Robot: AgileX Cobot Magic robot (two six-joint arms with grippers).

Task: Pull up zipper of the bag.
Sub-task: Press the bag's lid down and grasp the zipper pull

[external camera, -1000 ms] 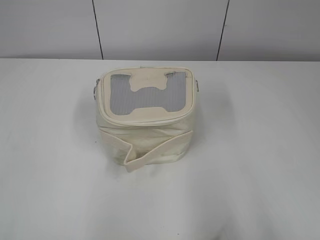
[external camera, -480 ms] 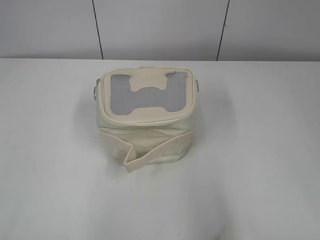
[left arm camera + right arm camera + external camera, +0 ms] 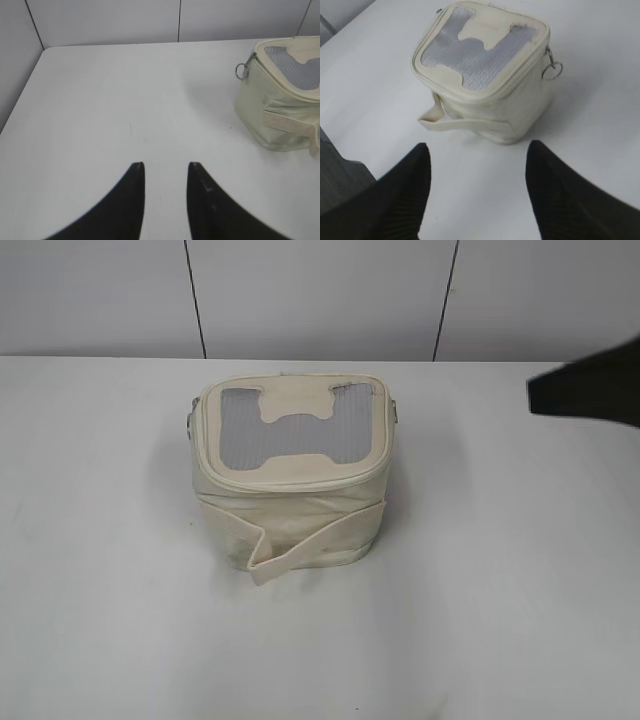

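the cream bag (image 3: 290, 475) is sitting mid-table with its zipper (image 3: 485, 96) ringing the lid, just ahead of the right gripper (image 3: 477, 152) that's hovering with jaws spread wide, while the left gripper (image 3: 166, 166) is hanging well off to the side, slightly parted, gripping nothing

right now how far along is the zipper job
Barely started. Nothing looks done: the bag stands untouched on the table, and neither claw holds a ring pull. In hand: the right claw is open and facing the bag, its arm showing at the exterior view's right edge; the left claw is open, off to the side. Left: gripping a pull and zipping.
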